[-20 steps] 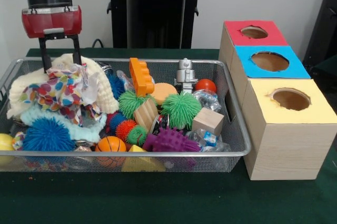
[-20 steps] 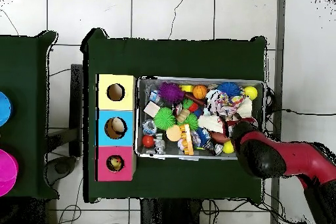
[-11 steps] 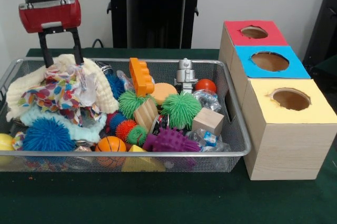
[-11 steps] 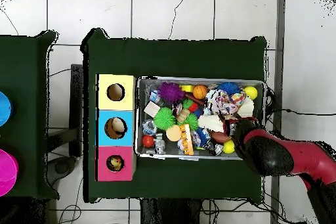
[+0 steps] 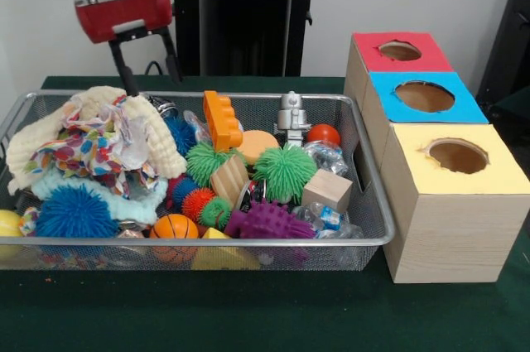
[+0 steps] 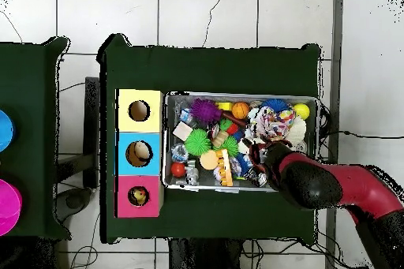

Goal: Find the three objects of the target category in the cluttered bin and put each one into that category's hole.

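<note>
Fingers point(image 5: 127, 65) are hanging spread apart and empty above the wire bin's point(image 5: 248, 98) back rim.
Below and beside them, in the bin, a pile of cloths point(image 5: 99, 145) is lying, covering any target things.

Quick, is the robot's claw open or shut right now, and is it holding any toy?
Gripper: open and empty, raised above the far rim of the silver wire mesh bin, beside the cream knitted cloth.
</note>
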You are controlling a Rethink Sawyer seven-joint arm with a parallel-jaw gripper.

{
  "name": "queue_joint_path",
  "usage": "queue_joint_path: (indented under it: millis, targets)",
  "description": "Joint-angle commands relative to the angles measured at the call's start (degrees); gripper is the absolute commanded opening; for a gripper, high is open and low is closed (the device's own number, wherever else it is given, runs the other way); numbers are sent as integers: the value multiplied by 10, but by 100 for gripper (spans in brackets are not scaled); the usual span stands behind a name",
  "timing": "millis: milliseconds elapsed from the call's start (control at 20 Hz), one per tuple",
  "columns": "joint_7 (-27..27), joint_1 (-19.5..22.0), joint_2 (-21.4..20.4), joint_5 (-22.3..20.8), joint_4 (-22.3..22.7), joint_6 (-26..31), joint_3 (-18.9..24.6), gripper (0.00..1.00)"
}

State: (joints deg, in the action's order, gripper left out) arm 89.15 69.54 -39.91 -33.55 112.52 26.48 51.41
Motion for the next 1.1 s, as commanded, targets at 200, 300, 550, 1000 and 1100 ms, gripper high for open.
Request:
queue_joint_path:
  millis: [200, 300, 550, 1000, 1100]
  targets:
    - [5, -32, 23, -2, 66, 1, 4, 100]
    - [24, -59, 10, -23, 69, -17, -18, 100]
    - [98, -133, -9, -60, 85, -86, -86, 100]
    - [88, -219, -4, -111, 36, -186, -196, 100]
    - [82, -242, -18, -138, 20, -235, -234, 100]
